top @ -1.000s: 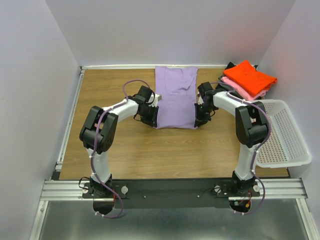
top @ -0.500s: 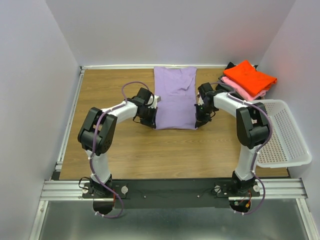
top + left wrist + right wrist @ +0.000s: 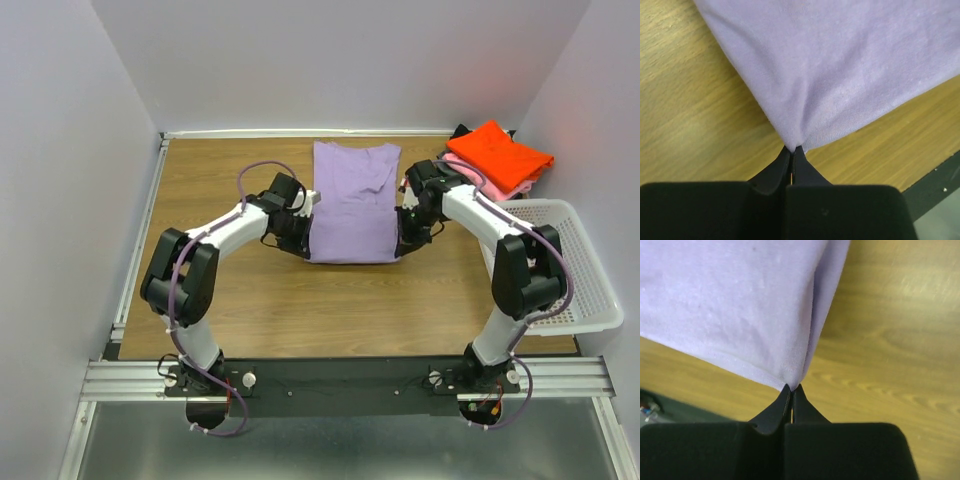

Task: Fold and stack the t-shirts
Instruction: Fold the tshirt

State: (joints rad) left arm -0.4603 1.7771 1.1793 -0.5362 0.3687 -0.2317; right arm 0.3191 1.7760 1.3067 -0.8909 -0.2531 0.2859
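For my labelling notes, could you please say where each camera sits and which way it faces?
Top external: above, behind the robot, looking down at the table; both arms show.
Left wrist: on that wrist, faces along the left gripper, shut on the lavender t-shirt.
Right wrist: likewise, along the right gripper.
Shared: all see that t-shirt.

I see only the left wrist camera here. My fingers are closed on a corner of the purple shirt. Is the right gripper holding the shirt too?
Observer: Yes. The right gripper is shut on the other near corner of the lavender t-shirt.
Operator: Where are the folded shirts?
Observer: At the far right of the table, an orange-red t-shirt lies on top of a pink one.
Operator: Is anything close to that stack?
Observer: A white mesh basket stands on the near side of it, at the table's right edge.
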